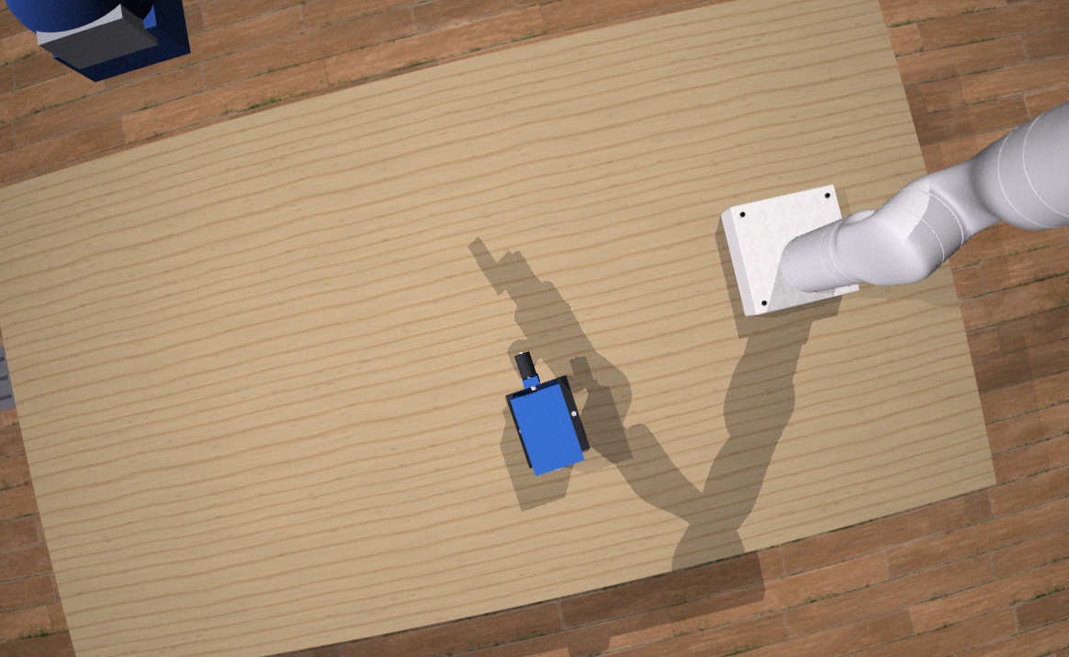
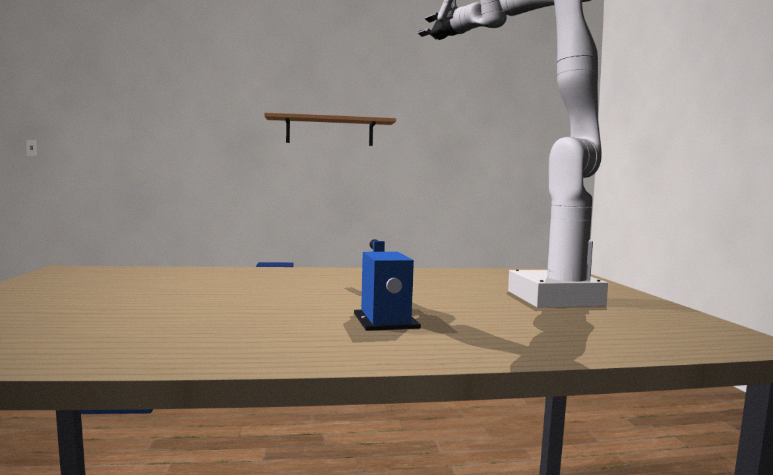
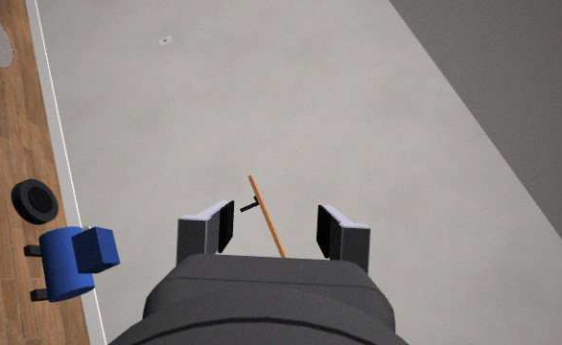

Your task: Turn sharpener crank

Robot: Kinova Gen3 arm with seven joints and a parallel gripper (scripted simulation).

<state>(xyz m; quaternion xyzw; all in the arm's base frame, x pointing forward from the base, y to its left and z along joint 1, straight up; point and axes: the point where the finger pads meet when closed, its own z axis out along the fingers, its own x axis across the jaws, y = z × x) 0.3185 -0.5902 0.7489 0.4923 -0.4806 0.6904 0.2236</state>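
The gripper (image 3: 275,230) hangs high above the table (image 2: 141,330) with its fingers spread wide and nothing between them (only a distant wall shelf (image 3: 267,218) shows through the gap). The blue pencil sharpener (image 2: 386,288) stands on the table far below the fingers, its crank (image 1: 524,363) at the top of its far side.

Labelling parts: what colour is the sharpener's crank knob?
Black crank knob, clearest in the top view.

Open air around sharpener (image 2: 386,288), claw (image 2: 431,32) far above
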